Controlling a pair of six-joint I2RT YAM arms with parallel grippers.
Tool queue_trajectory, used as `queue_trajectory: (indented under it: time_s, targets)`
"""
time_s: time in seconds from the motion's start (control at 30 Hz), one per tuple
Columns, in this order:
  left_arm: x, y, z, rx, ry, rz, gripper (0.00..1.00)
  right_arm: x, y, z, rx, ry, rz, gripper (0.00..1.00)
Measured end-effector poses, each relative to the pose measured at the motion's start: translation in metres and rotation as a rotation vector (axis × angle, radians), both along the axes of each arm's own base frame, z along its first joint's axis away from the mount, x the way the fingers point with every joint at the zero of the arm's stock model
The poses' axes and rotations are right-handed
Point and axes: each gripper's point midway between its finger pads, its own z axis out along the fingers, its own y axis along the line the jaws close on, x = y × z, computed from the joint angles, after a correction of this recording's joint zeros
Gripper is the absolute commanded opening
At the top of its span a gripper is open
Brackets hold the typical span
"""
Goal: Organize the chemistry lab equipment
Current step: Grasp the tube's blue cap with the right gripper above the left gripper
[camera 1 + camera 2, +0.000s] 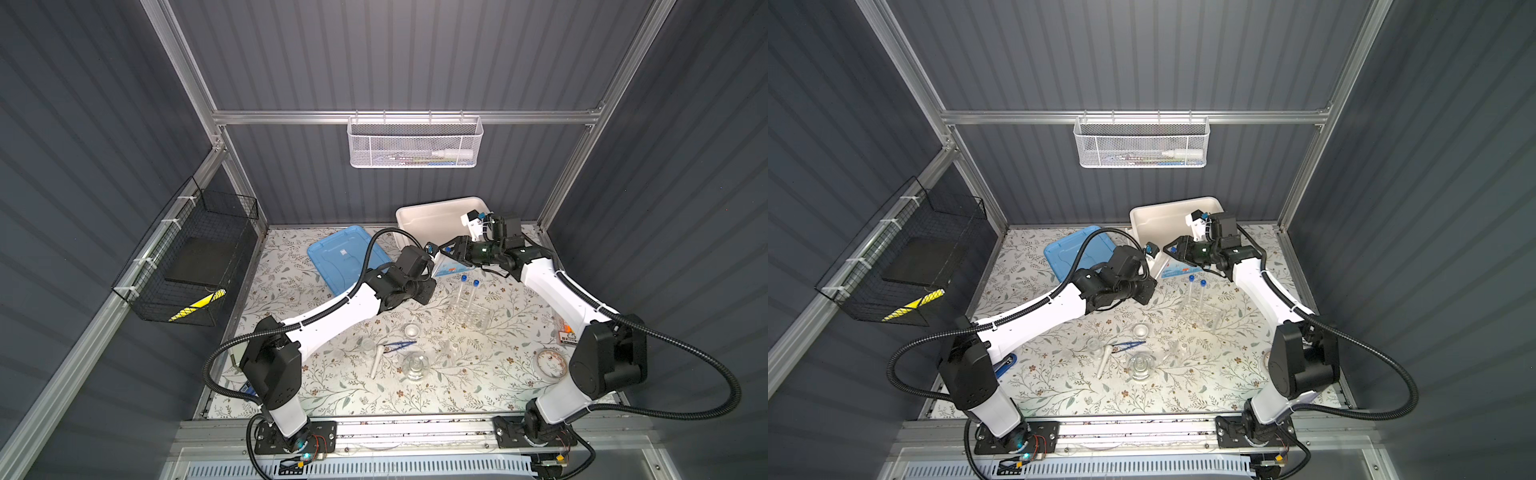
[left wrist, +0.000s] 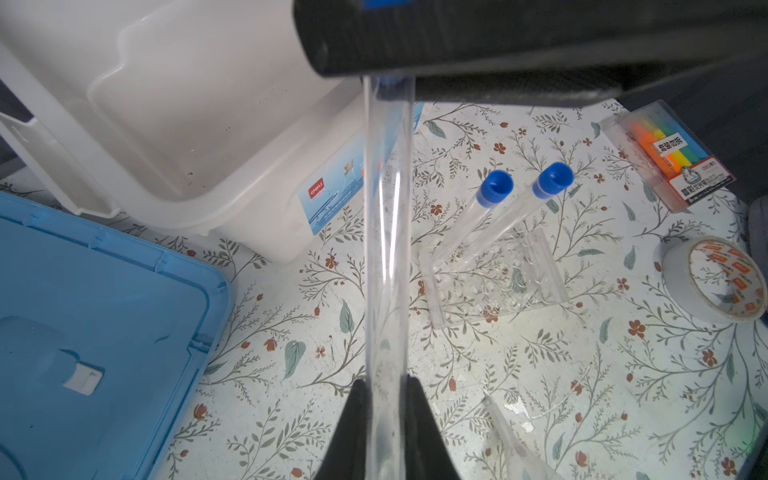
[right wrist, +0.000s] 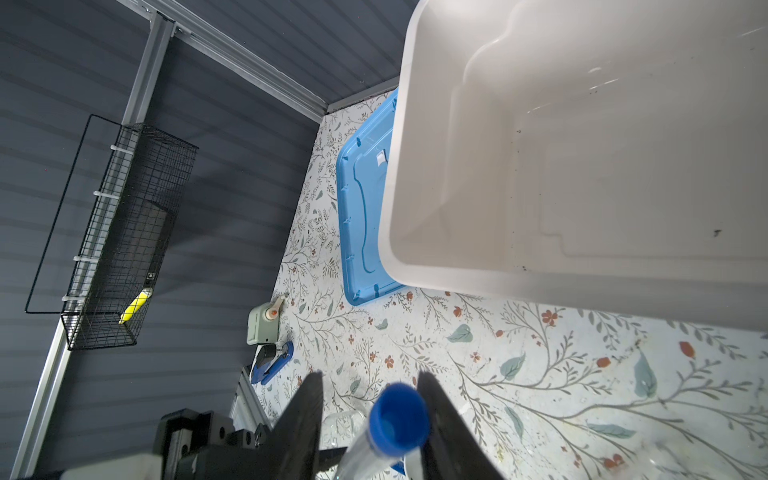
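Left wrist view: left pincer [image 2: 384,384] pinching clear test tube [image 2: 386,249] over tabletop [image 2: 540,374], beside white bin [image 2: 187,124]. Blue cap [image 3: 399,419] sits inside right pincer [image 3: 370,376]; whether gripped, cannot tell. Two capped tubes [image 2: 494,191] stand in rack [image 2: 498,286].

Readable text, left wrist view only
Red "deli" logo on white bin's sticker [image 2: 328,199]; "套装勿拆" label on marker pack [image 2: 670,146]; tape roll [image 2: 675,266] print illegible.

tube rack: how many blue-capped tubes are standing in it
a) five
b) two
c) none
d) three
b: two tubes with blue caps stand in the clear rack, while a third tube is clamped in the left gripper, away from the rack.
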Motion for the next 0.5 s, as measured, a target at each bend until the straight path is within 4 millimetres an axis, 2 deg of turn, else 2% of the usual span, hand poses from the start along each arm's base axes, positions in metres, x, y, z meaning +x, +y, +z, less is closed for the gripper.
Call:
queue_trajectory:
  time_s: [0.23,0.5]
  targets:
    - [-0.0013,-0.0023,0.0017,-0.012,-0.008,-0.010,0.10,0.0012,0.0028,-0.0044,-0.003,0.006,0.010,0.22]
    - [-0.0011,-0.0021,0.0014,-0.012,-0.009,-0.009,0.17,0.0010,0.0049,-0.0005,0.019,0.008,0.014,0.17]
